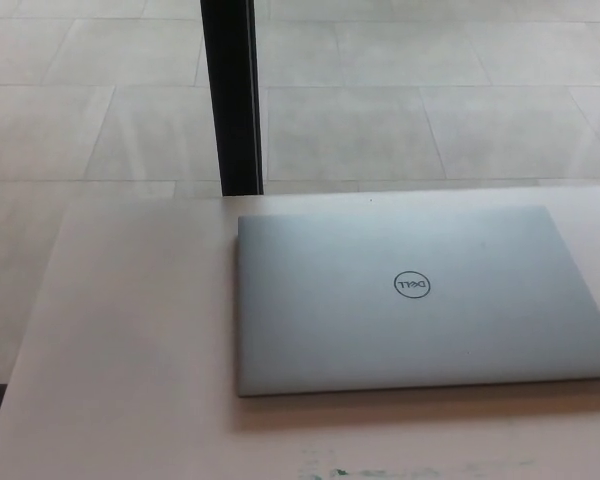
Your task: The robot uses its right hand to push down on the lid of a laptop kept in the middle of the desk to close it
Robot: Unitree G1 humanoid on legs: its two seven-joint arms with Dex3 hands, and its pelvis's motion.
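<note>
Setting: office or lab-type workroom, most likely; nothing marks it beyond doubt.

- Desk (pixel 130 330): plain pale top, smooth, with small marks near its near edge, filling the lower half of the view.
- Laptop (pixel 420 300): silver, lid shut flat, round maker's logo on top; lies toward 3 o'clock on the desk.
- Floor (pixel 410 100): large light-grey tiles with thin joints, from 10 to 2 o'clock beyond the desk's far edge.
- Post (pixel 230 95): black, upright, at 11 o'clock, standing on the tiles behind the desk.

No part of the robot's body in view
</note>
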